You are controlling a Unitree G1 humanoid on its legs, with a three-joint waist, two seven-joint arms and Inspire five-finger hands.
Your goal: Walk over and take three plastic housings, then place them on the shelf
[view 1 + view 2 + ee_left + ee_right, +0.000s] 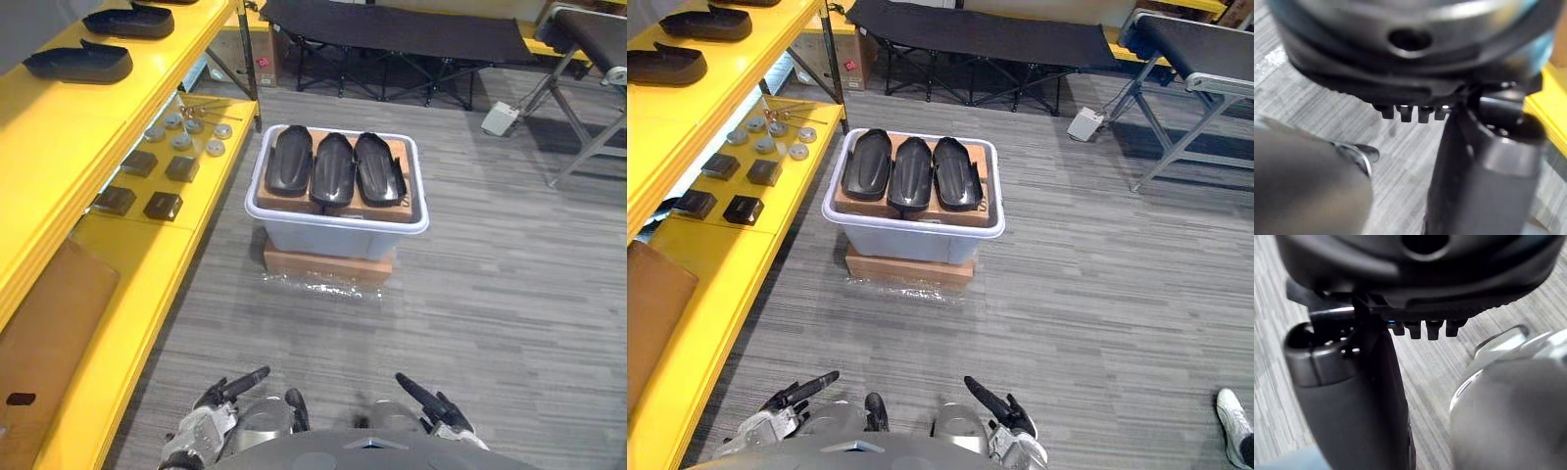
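Grey carpet: tub of three plastic housings, box print unreadable; left robot hand, right robot hand open.

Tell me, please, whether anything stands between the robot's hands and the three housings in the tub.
Nothing visible does. Bare carpet lies between the left hand, the right hand and the tub, and the three housings lie uncovered in it.
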